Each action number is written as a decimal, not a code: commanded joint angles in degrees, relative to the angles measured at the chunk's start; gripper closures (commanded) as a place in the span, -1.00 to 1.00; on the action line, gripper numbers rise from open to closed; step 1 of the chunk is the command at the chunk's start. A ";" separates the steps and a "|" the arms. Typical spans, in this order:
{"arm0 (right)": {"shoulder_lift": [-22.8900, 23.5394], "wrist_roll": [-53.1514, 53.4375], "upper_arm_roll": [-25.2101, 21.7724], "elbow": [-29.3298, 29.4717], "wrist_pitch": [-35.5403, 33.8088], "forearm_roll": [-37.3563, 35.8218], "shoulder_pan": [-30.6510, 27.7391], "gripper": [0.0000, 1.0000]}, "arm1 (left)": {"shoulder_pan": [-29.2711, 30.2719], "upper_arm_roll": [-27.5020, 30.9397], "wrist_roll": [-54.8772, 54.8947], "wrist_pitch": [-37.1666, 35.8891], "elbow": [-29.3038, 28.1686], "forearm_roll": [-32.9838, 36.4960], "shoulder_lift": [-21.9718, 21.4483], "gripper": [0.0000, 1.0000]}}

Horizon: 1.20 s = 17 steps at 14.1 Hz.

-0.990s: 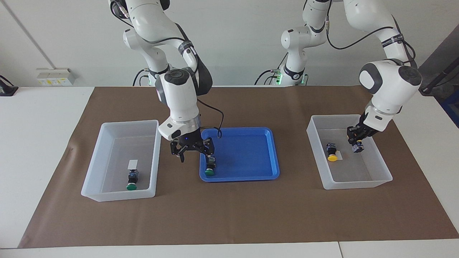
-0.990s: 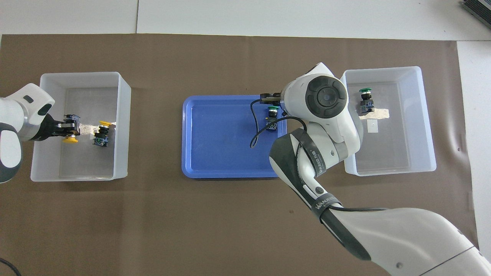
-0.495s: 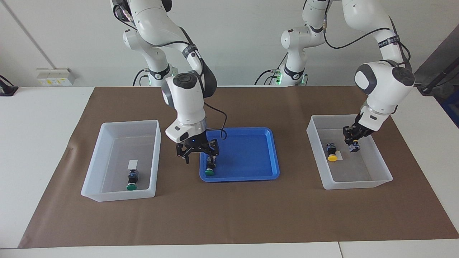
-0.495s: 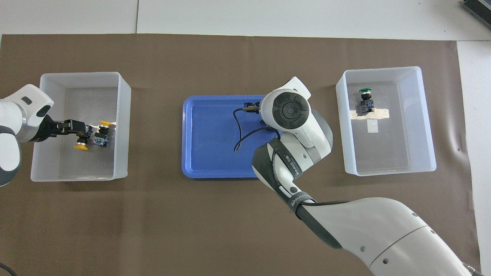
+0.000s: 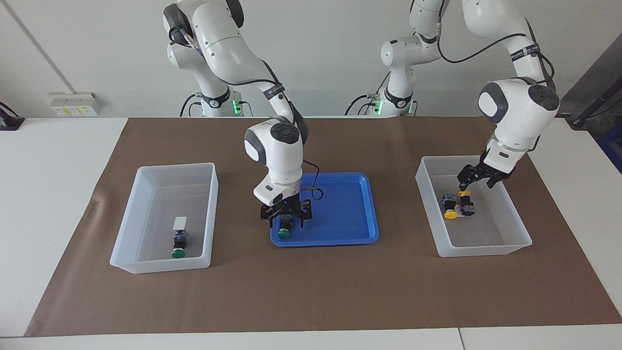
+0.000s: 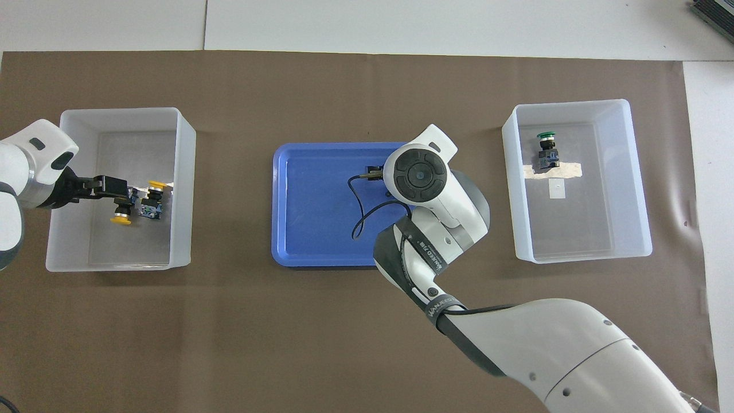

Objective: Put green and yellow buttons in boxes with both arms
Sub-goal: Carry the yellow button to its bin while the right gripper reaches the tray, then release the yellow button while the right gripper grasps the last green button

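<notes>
Right gripper [image 5: 285, 219] spread astride green-capped, black-bodied button [image 5: 284, 229], centre frame; left gripper [image 5: 478, 179] spread above two yellow buttons [image 5: 457, 206].

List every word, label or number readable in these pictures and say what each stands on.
"WANJEED...": on the black cable strap around the right arm, overhead view; the remaining characters are too small to read.
Second strap: print blurred.
White labels in the green-button box: nothing legible.
</notes>
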 commanded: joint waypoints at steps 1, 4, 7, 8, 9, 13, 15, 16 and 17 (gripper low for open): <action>-0.57 0.84 0.16 -0.66 -0.66 -1.58 1.06 -1.00 | -4.17 0.26 0.75 -7.78 3.44 3.33 -2.87 -1.00; -1.01 0.41 0.16 -1.80 -0.66 -1.75 0.97 -0.87 | -5.42 0.09 0.66 -11.21 4.67 3.34 -6.47 -1.00; -1.19 0.23 0.07 -1.80 -0.84 -3.32 0.97 -0.83 | -5.50 -0.09 0.83 -20.24 12.03 3.25 -7.01 -1.00; -1.18 0.23 0.07 -1.19 -0.93 -4.20 0.97 -0.83 | -5.50 -0.26 0.75 -22.36 14.06 3.07 -7.10 -1.00; -1.27 0.14 0.07 -0.75 -1.01 -4.21 0.89 -0.83 | -5.50 -0.44 0.75 -24.30 15.64 2.90 -7.10 -1.00; -1.45 0.14 0.07 -0.92 -0.32 -4.21 0.36 -0.82 | -5.50 -0.53 0.83 -31.95 23.12 2.81 -7.01 -1.00; -1.62 0.23 0.16 -2.58 0.91 -4.21 -0.08 -0.70 | -5.50 -1.40 0.83 -32.76 23.22 2.72 -7.27 -1.00; -1.71 0.23 0.07 -3.29 1.88 -4.30 -0.17 -0.57 | -5.42 -1.41 0.66 -32.50 22.09 2.63 -8.32 -1.00; -1.71 0.31 0.16 -3.73 2.15 -4.21 -0.17 -0.38 | -5.42 -1.32 0.31 -32.41 21.03 2.63 -8.68 -1.00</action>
